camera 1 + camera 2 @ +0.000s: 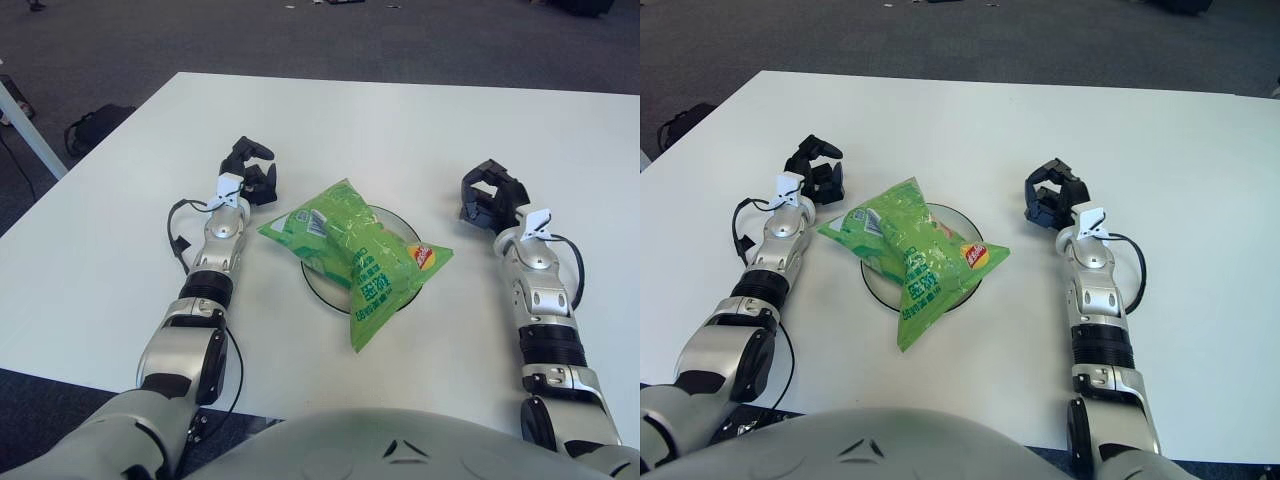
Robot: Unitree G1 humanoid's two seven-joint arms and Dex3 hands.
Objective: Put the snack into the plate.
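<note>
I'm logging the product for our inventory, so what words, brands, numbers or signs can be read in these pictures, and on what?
Green snack bag: dark green characters run along its lower half, too small and blurred to read.
Same bag, corner nearer the right hand: a red and yellow brand emblem, its lettering unreadable.
Same bag, end nearer the left hand: a white printed panel, not legible.
Plate and table: no text.
</note>
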